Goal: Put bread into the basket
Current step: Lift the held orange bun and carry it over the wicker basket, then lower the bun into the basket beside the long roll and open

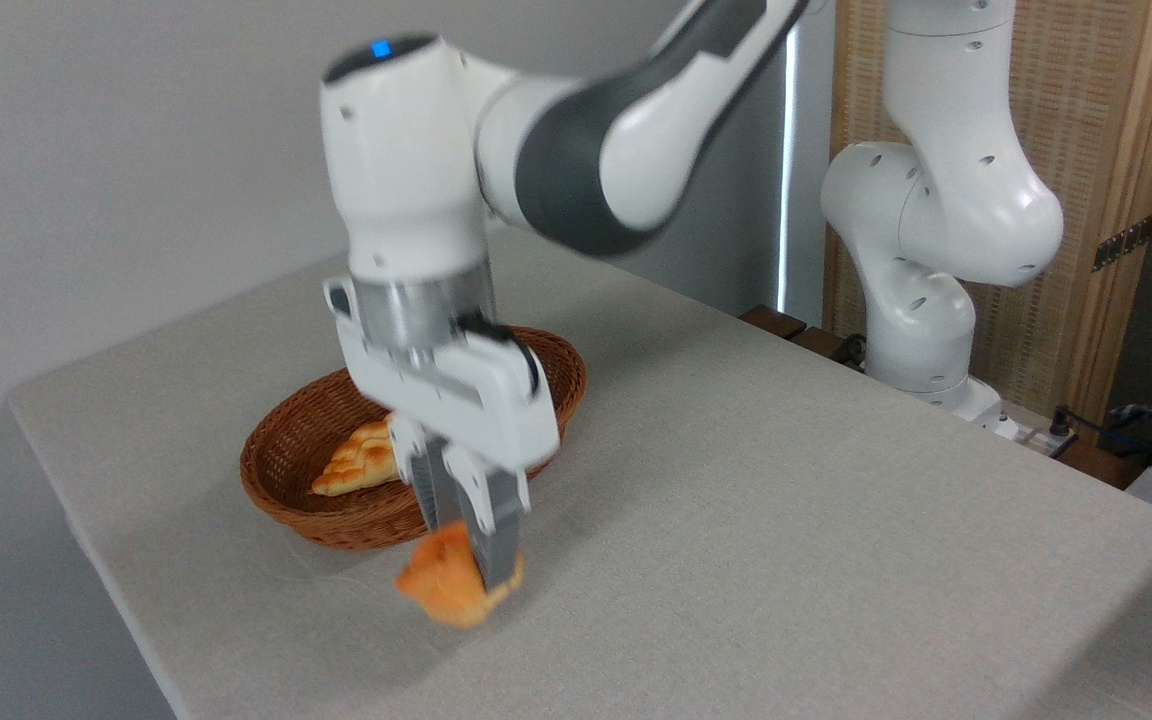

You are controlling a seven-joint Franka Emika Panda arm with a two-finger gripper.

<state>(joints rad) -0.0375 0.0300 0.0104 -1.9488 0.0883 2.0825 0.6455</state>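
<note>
your gripper [471,560] is clamped on the bread [448,585], with the two fingers [496,535] drawn close together and pressing the bun from either side. the bread sits at the very tips of those fingers: most of it bulges out to the left and below the fingertips, while the nearer finger covers part of its right side. it is an orange-golden lump, blurred in this view, so you cannot make out its top.

the bread hangs clear of the table [786,500], with a soft shadow on the cloth beneath it. it is just in front of the basket [286,480], near the basket's nearer rim but outside it, and you can see it is not over the opening.

the basket rests on the table behind the gripper, partly hidden by the hand. a paler braided loaf [356,465] lies inside it, toward its left half.

the arm [576,160] reaches in from the upper right, its wrist pointing downward above the basket's front edge.
</note>
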